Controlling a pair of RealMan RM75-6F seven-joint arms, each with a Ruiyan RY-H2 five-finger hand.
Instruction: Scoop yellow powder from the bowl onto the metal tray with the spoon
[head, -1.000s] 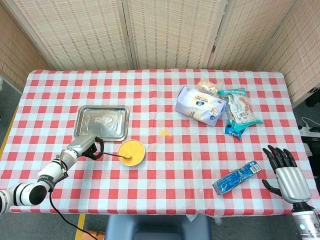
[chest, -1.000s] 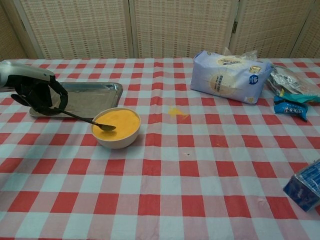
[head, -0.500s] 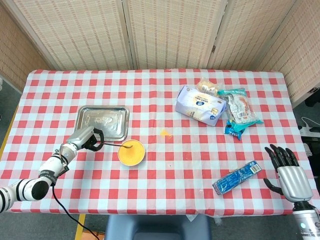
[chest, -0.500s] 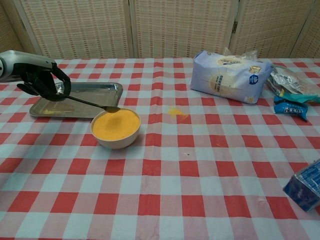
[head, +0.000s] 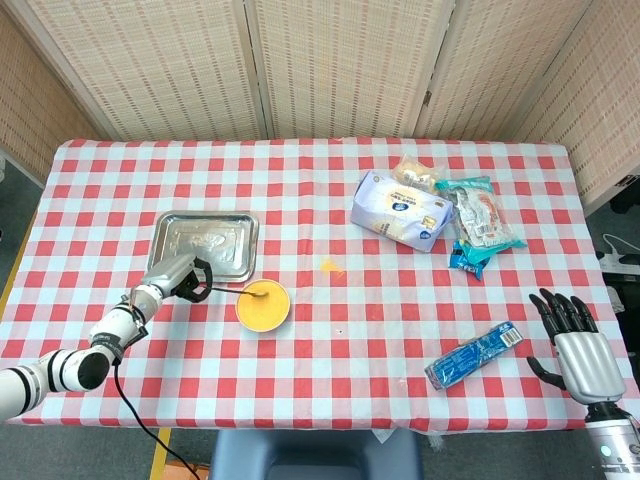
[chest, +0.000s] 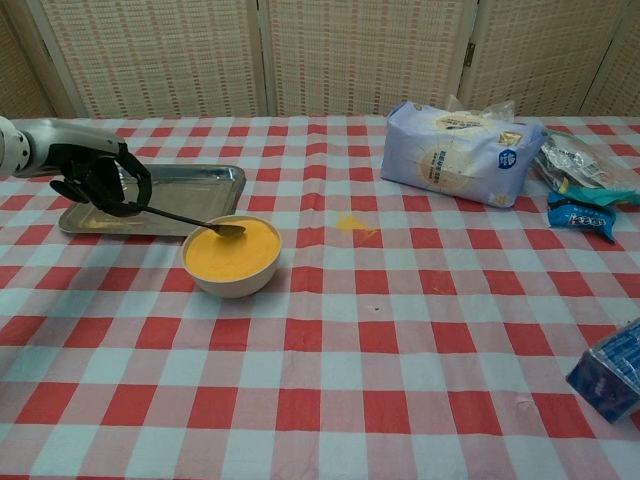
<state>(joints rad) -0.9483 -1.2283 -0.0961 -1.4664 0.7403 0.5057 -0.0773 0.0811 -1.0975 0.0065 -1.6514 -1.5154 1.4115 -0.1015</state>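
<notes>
Red and white checks cover the table (head: 320, 200), and woven screens stand behind it. Since half a second ago, the spoon (chest: 190, 219) has dipped a little, so its round end now sits just inside the far rim of the bowl (chest: 232, 276), at the yellow powder (chest: 232, 251). One second ago that end lay down in the powder. The left hand (chest: 97, 177) has slid a bit toward the bowl and now hangs over the front edge of the metal tray (chest: 190, 186).

The left hand has its dark fingers curled around the spoon's handle and holds it. The spoon reaches from the hand out to the right, to the bowl. The bowl stands just in front of the tray's right corner, near the hand. A small yellow spill (chest: 352, 225) lies on the cloth to the right of the bowl.

The right hand (head: 578, 350) hangs at the table's near right edge, with its fingers spread and nothing in it. It has not moved. A blue packet (head: 475, 354) lies just beside it. A big white bag (chest: 458, 153) and some snack packs (chest: 585, 185) lie far back on the right.
</notes>
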